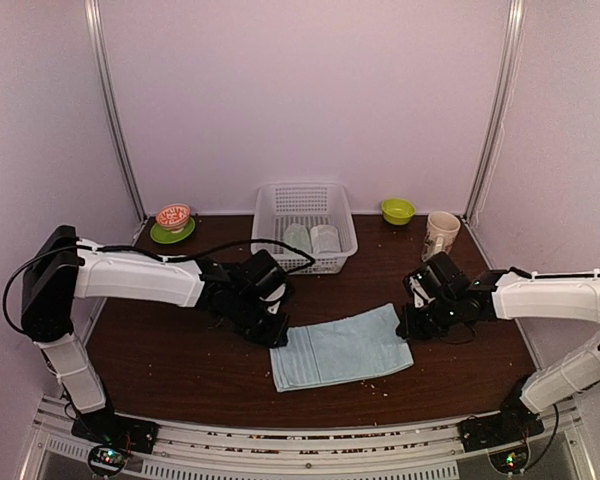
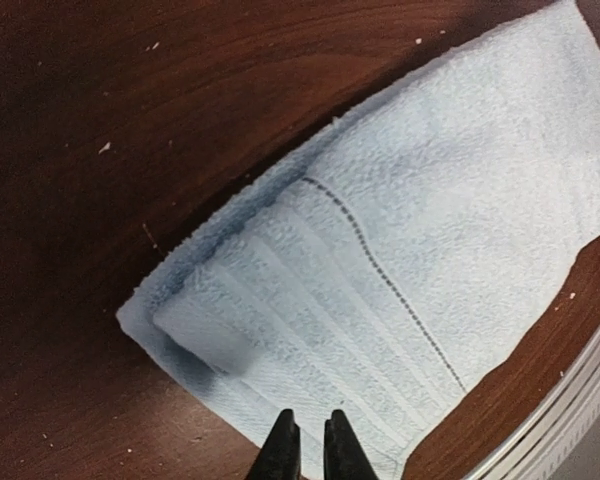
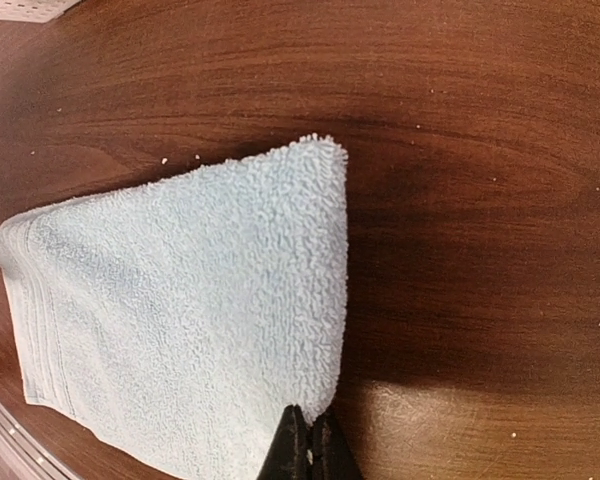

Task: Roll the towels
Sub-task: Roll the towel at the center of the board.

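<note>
Folded light blue towel [image 1: 342, 347], flat at mid near edge of the desk [image 1: 180, 360], looks soft, limp and light, best pinched along a short-end hem; left gripper [image 2: 306, 425] narrow at its left end, right gripper [image 3: 308, 425] closed at its right.

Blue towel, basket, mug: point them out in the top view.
blue towel [image 1: 342, 348], top view, middle of the cloth.
basket [image 1: 302, 198], top view, back wall.
mug [image 1: 441, 235], top view, side of the body.

Top cam looks down from high behind onto whole table [image 1: 180, 370]; both wrist cams close-up, share blue towel [image 2: 430, 230].
</note>
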